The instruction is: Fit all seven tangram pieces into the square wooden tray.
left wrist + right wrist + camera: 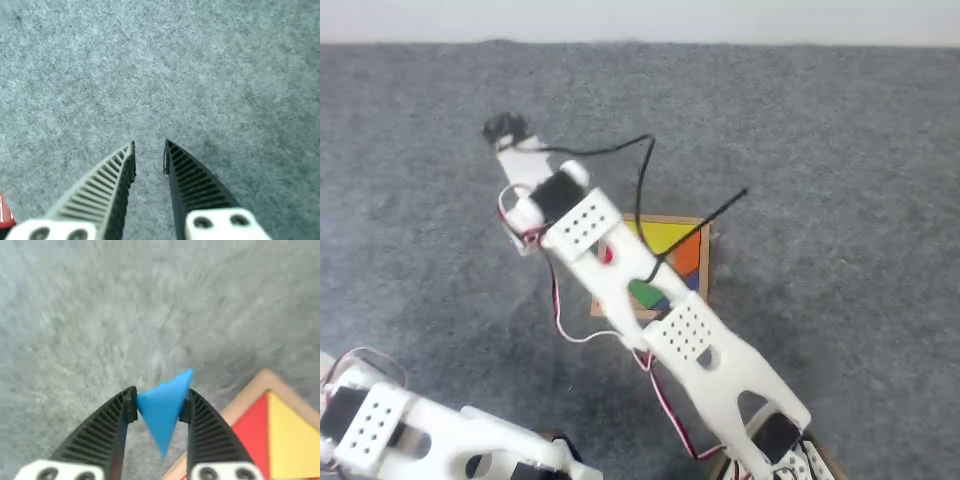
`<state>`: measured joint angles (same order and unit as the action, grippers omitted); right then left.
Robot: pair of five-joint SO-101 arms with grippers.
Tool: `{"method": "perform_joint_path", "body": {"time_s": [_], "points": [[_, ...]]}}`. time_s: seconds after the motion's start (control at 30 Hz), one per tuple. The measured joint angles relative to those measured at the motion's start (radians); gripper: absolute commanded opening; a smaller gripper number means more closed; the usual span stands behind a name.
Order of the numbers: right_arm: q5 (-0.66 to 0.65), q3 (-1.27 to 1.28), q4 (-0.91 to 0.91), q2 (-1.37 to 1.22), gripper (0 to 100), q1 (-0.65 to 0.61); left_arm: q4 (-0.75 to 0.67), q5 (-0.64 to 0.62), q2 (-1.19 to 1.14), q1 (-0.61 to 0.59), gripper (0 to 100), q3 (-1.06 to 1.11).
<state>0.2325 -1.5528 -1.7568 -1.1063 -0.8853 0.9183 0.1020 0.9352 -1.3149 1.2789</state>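
carrying step, is it?
– yes. right gripper (160, 392) pinches the blue triangle (162, 410) over carpet, just off the tray (237, 405) corner; left gripper (149, 145) slightly parted, empty.
– next?
– probably swing it over the tray, turn it to fit.

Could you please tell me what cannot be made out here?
- High view: the right arm covers much of the square wooden tray, so its pieces cannot be counted.
- Right wrist view: the tray runs off the edge.
- Left wrist view: a red object, cut off at the edge, unidentifiable.
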Motion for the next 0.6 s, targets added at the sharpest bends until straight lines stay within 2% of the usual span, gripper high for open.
{"method": "perform_joint_path", "body": {"time_s": [0.2, 0.6], "points": [[-0.002, 0.114, 0.0, 0.201, 7.0, 0.068, 0.0, 0.0, 0.0, 0.0, 10, 0.0], [-0.002, 0.859, 0.0, 0.795, 6.9, 0.295, 0.0, 0.0, 0.0, 0.0, 10, 0.0]]}}
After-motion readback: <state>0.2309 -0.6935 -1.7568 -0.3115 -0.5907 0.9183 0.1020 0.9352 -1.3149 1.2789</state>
